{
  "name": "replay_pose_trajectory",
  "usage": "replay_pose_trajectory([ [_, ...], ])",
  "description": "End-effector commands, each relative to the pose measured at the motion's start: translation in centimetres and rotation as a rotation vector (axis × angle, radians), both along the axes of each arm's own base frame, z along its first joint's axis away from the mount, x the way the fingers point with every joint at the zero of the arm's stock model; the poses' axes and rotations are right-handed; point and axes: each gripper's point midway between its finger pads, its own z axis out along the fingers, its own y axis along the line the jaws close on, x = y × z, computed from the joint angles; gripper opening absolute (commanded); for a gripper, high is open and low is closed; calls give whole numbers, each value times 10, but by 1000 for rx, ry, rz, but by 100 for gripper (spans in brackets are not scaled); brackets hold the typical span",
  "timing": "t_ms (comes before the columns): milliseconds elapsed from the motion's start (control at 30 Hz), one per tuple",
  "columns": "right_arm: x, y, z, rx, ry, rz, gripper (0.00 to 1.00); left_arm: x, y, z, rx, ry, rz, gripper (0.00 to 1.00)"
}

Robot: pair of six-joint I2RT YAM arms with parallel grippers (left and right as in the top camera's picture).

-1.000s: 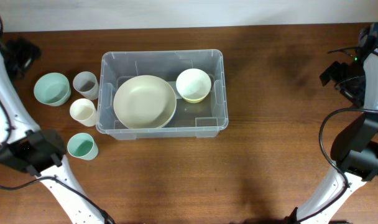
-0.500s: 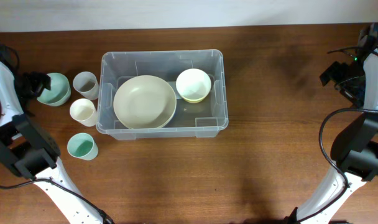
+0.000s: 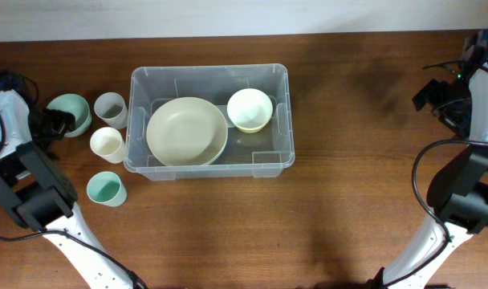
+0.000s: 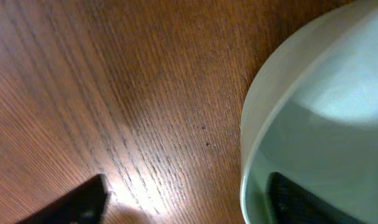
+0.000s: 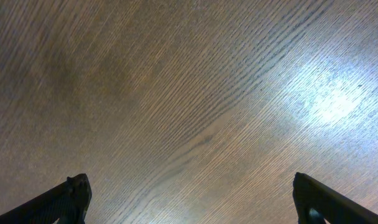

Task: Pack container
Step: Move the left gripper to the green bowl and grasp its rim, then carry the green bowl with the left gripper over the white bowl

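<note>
While the left end effector [image 3: 54, 121] meets the green bowl [image 3: 74, 112], the container [image 3: 209, 71] sits left of centre on the counter [image 3: 348, 201].
Overhead: it holds a plate [image 3: 187, 131] and small bowl [image 3: 250, 109], base label [image 3: 266, 157] too small to read; the left end effector has swung in since a second ago, the right end effector [image 3: 431, 94] unmoved. Left wrist: jaws apart, straddling the green bowl's rim. Right wrist: jaws wide apart above the counter.
</note>
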Motion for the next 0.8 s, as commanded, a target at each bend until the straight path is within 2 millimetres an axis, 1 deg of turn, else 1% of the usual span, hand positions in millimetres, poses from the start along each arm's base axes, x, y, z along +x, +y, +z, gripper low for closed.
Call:
replay_pose_trajectory([
  [0, 0, 0, 6, -7, -11, -1, 99, 0, 0, -7, -10, 3, 12, 68],
  [100, 0, 0, 6, -7, -11, -1, 99, 0, 5, -6, -6, -7, 20, 46],
  [133, 0, 0, 6, -7, -11, -1, 99, -1, 7, -6, -4, -10, 25, 33],
  [200, 0, 1, 6, -7, -11, -1, 99, -3, 13, -6, -4, -14, 38, 4],
  [233, 0, 1, 6, -7, -11, -1, 99, -4, 15, -6, -8, -16, 46, 1],
  [367, 0, 1, 6, -7, -11, -1, 99, -7, 26, -2, -42, -51, 82, 1],
  [433, 0, 0, 6, -7, -11, -1, 99, -2, 34, 7, -61, -102, 102, 1],
  [500, 0, 1, 6, -7, -11, -1, 99, 10, 42, 24, -85, -192, 90, 1],
  [567, 0, 0, 6, -7, -11, -1, 99, 29, 48, 50, -116, -329, 35, 1],
  [667, 0, 0, 6, -7, -11, -1, 99, 57, 53, 104, -137, -533, -41, 1],
  [700, 0, 0, 6, -7, -11, -1, 99, 65, 52, 123, -135, -598, -81, 1],
  [767, 0, 0, 6, -7, -11, -1, 99, 82, 40, 164, -135, -725, -188, 1],
])
